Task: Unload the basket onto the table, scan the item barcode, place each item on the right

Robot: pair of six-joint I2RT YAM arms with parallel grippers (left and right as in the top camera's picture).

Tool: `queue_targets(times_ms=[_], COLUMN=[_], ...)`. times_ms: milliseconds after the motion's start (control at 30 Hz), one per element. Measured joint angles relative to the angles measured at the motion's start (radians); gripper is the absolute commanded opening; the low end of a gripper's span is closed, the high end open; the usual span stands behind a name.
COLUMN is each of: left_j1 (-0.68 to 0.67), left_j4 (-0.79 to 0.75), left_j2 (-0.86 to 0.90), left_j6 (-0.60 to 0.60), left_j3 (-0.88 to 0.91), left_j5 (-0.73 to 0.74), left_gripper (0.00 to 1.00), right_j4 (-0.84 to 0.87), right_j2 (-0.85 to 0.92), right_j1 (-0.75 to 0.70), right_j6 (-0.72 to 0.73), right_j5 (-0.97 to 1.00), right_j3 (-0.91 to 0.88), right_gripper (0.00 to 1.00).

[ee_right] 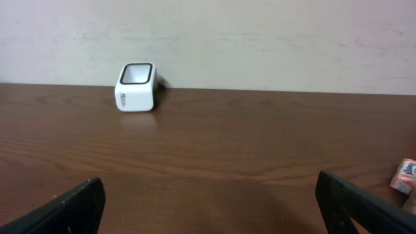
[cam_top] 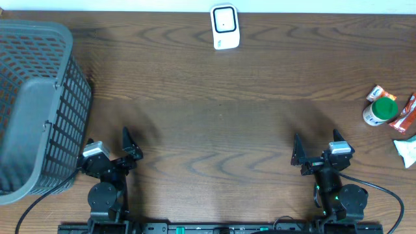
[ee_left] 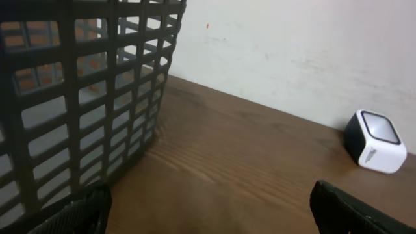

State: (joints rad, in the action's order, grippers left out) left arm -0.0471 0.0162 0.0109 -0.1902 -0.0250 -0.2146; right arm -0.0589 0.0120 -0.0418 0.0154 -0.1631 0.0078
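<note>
As I watch, dark wooden table (cam_top: pixel 214 117) meets pale wall (ee_right: pixel 260 39).
Grey plastic mesh basket (cam_top: pixel 71 110) at left; left gripper (ee_left: pixel 208 218) and right gripper (ee_right: pixel 208 205) spread wide, empty.

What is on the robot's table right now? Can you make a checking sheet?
Surface: brown wood-grain table, bare in the middle.
Job's things: white box-shaped barcode scanner at the far edge; green-lidded white tub, two red-orange packets and a crumpled white packet at the right edge.
Clutter: grey plastic mesh basket at the left edge.
End effectors: left end effector and right end effector both open, holding nothing.
Cables: black cable by the left arm's base, another black cable by the right.
Surroundings: pale plain wall behind the table.
</note>
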Motion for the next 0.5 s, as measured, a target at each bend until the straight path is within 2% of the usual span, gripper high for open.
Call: queue_targets(times_ms=[267, 500], left_j1=[0.0, 0.0], left_j4=[0.002, 0.003], left_j2=[0.0, 0.0], left_j6=[0.084, 0.094], left_j3=[0.0, 0.0], left_j5=[0.0, 0.007], left_gripper=[0.98, 0.98], right_j4=[0.0, 0.0], right_j2=[0.0, 0.0], right_j1=[0.0, 0.0], right_j6=[0.0, 0.0], right_j5=[0.0, 0.0], right_j3=[0.0, 0.0], right_gripper=[0.99, 0.99])
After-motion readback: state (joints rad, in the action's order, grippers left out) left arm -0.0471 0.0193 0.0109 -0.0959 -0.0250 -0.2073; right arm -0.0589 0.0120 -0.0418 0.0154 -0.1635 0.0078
